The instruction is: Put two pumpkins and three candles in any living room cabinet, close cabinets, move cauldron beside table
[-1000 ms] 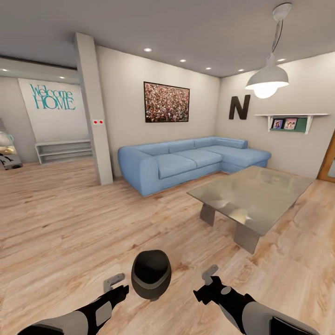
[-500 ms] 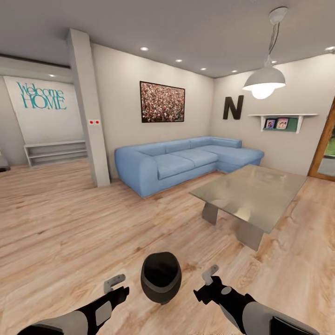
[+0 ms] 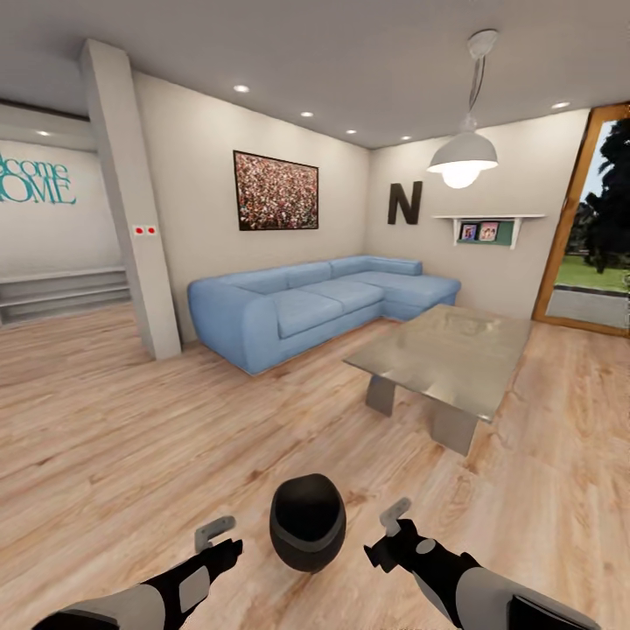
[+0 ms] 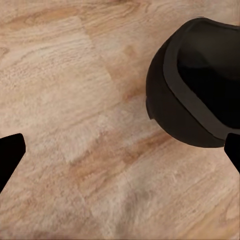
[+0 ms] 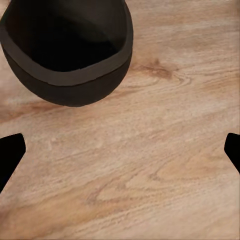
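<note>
The cauldron [image 3: 307, 522] sits on the wood floor [image 3: 131, 437], mouth turned up toward the head camera, its body a squat oval slightly taller than wide in the head view. It lies short of the coffee table [image 3: 446, 354], well apart from that table's near corner, with bare planks between them and open floor on the cauldron's other sides. The left gripper [image 3: 219, 535] and right gripper [image 3: 391, 521] flank the cauldron, each near but not touching; both sets of fingers are spread wide and hold nothing. Beyond the table stands a blue sofa [image 3: 306, 302]. Compared with half a second ago, the whole scene has slid leftward, revealing more of the doorway [image 3: 591, 219]; the camera turned.
</note>
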`<state>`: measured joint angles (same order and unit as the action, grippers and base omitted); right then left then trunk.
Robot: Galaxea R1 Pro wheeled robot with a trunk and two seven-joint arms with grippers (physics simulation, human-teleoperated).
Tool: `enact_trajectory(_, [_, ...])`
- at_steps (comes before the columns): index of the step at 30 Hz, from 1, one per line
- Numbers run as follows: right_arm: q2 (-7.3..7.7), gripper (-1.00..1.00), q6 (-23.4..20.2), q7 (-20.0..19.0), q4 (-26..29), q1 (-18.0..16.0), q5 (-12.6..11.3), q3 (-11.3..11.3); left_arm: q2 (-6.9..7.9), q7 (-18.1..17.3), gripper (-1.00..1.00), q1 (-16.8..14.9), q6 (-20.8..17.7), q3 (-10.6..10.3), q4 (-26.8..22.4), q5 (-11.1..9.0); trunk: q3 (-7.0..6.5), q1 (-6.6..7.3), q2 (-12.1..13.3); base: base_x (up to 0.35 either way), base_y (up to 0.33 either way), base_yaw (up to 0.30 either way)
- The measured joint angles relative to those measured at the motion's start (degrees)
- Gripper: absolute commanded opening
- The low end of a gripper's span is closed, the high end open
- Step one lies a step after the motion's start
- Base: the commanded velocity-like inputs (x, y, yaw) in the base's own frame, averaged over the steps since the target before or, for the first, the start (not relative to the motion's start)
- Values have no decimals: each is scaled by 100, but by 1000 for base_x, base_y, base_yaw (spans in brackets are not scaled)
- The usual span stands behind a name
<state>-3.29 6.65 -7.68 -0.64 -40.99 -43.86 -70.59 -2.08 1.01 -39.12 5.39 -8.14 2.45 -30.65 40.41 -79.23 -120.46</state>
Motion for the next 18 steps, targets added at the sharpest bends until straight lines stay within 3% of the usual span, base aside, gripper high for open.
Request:
enact_trajectory(12, [0,100,12,0,-2,0,-1,0,0,0,100,0,0,-4,0,0,0,0,0,0,342,-15])
enact_trajectory(18, [1,100,2,2,-6,0,-1,0,-1,0,100,-1,0,-6,1,1,0,0,0,0,342,-215])
